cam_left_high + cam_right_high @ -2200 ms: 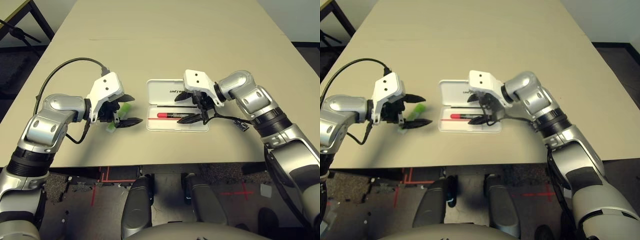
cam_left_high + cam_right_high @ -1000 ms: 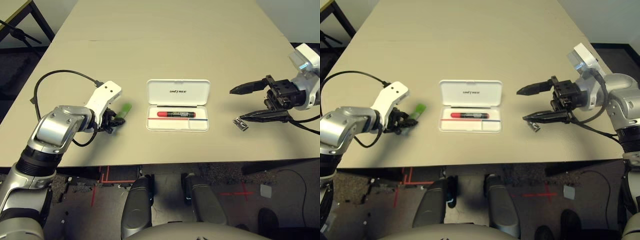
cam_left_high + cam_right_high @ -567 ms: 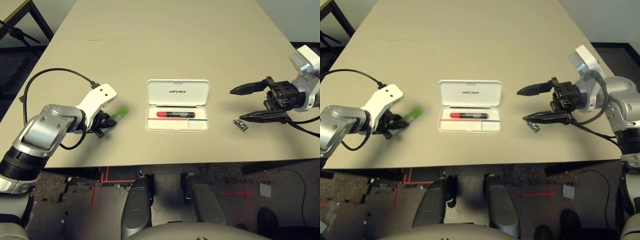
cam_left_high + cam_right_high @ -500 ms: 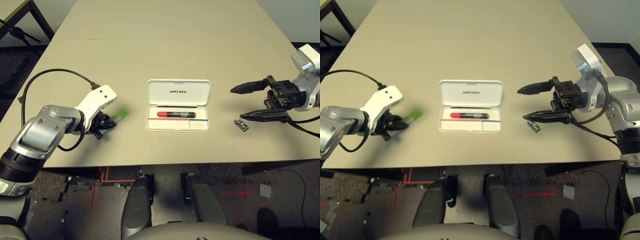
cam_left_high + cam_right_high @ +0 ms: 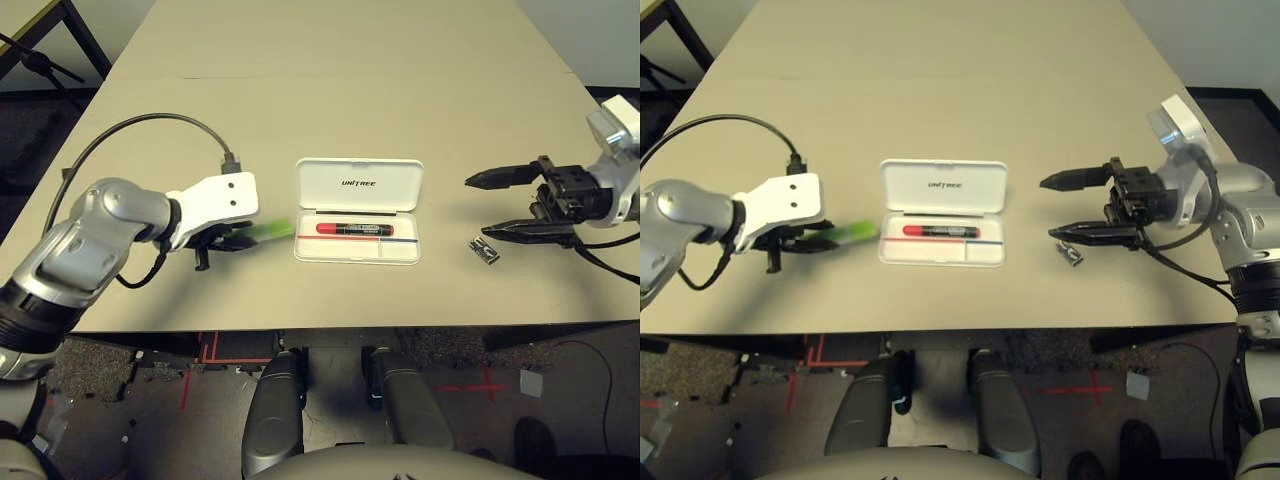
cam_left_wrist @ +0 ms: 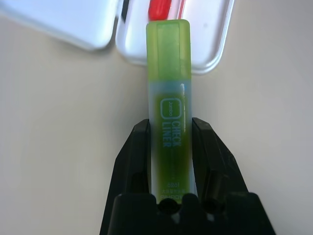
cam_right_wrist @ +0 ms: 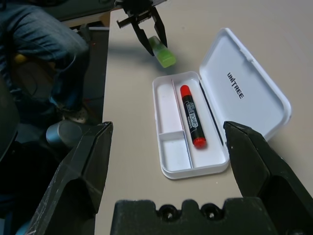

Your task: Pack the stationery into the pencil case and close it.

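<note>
The left wrist view shows lettering on the highlighter [image 6: 171, 112] clamped by the left gripper [image 6: 171, 142]. The right wrist view adds denim-clad legs [image 7: 49, 54]. The right gripper [image 5: 484, 205] stands open.

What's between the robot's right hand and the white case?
Only bare table lies between the open right gripper and the case, as the left eye view shows.

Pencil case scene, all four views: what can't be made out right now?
- Highlighter, left wrist view: its rear end, hidden by the base of the left gripper.
- Marker, left eye view: the small print on its body, too small.
- Right arm, left eye view: most of it, cut off by the picture's edge.
</note>
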